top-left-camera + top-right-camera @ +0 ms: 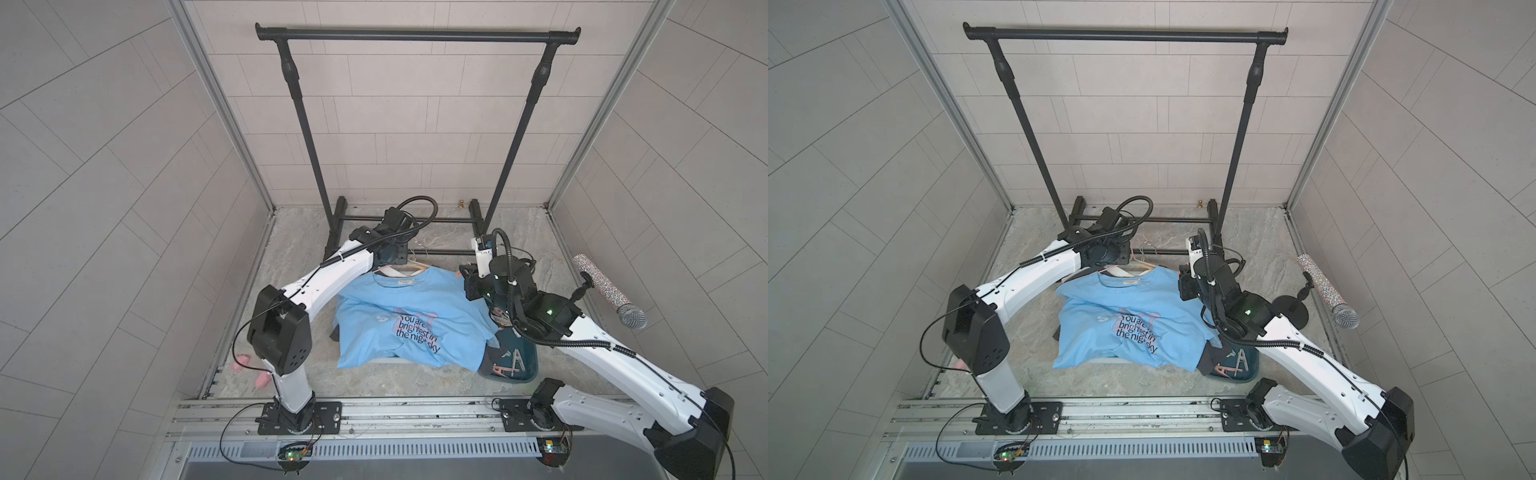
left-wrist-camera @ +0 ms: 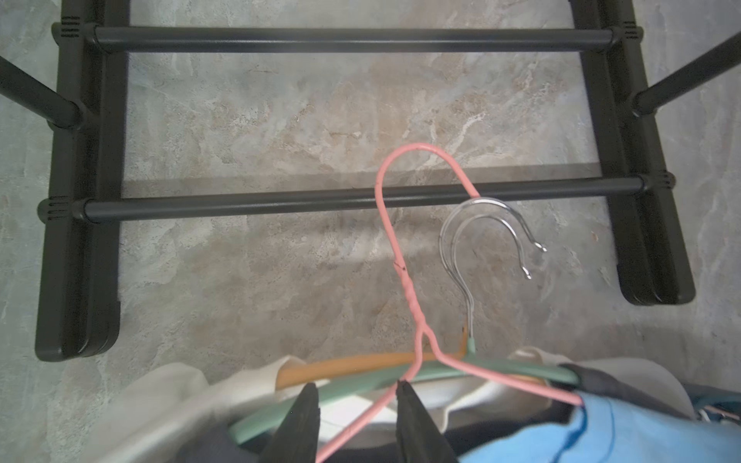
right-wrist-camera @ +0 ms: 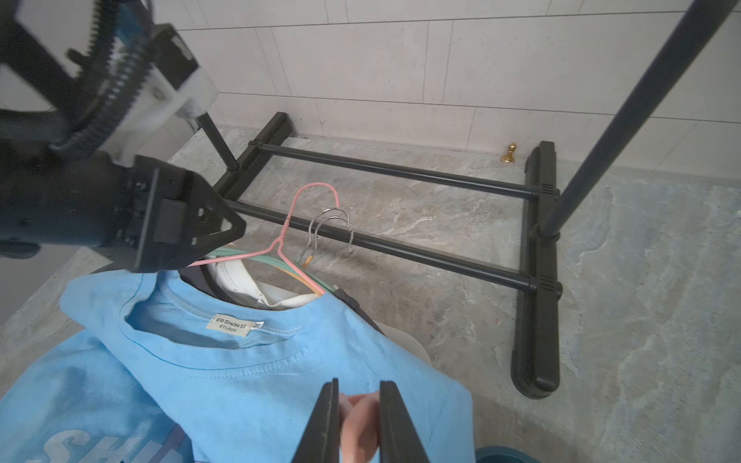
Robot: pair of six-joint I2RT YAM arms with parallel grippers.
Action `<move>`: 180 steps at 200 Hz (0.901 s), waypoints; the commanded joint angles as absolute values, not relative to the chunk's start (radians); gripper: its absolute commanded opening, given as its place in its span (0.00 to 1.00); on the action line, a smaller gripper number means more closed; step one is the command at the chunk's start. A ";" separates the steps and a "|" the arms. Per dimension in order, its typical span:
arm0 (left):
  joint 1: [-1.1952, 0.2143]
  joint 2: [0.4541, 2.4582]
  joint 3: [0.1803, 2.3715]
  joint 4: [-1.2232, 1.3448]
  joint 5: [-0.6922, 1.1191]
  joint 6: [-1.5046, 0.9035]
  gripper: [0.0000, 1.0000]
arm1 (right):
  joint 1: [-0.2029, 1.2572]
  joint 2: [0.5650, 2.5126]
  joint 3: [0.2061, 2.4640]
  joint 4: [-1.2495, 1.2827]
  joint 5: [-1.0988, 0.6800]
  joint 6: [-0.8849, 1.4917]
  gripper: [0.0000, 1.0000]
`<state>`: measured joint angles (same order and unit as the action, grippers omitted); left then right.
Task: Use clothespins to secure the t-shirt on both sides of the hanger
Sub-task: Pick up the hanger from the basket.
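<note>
The light blue t-shirt (image 1: 399, 324) (image 1: 1125, 328) lies on the floor on a pink wire hanger (image 2: 405, 280) (image 3: 280, 240). My left gripper (image 2: 357, 387) is open at the hanger's neck. The pink wire runs between its fingers and touches one fingertip (image 2: 403, 391). My right gripper (image 3: 359, 385) is shut on a coral pink clothespin (image 3: 361, 421) and hovers just over the t-shirt's (image 3: 240, 381) shoulder near the collar. More clothespins (image 1: 505, 365) lie in a dark teal basket (image 1: 532, 365) by the shirt's lower right corner.
A black clothes rack (image 1: 415, 35) stands behind, and its floor bars (image 2: 361, 200) lie under the hanger hooks. A green hanger (image 2: 501, 371) and an orange hanger (image 2: 361, 364) with white and dark garments lie beneath the pink one. A microphone (image 1: 611, 291) stands on the right.
</note>
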<state>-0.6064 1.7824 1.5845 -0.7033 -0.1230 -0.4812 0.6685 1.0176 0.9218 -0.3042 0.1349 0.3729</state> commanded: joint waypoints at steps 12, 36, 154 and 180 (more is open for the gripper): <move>-0.565 1.852 1.645 -0.687 -0.007 -0.493 0.37 | 0.666 1.044 0.931 -0.244 0.086 0.340 0.00; -0.537 1.898 1.680 -0.686 0.039 -0.518 0.37 | 0.666 1.050 0.922 -0.224 0.075 0.326 0.00; -0.500 1.885 1.653 -0.533 0.081 -0.596 0.37 | 0.666 1.086 0.898 -0.183 0.054 0.305 0.00; -0.500 1.899 1.643 -0.513 0.103 -0.607 0.35 | 0.667 1.095 0.899 -0.173 0.047 0.300 0.00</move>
<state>-0.5060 1.9148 1.6508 -0.5465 0.0841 -0.5861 0.6682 1.0935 0.9081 -0.2035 0.0547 0.3138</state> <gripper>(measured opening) 0.368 0.160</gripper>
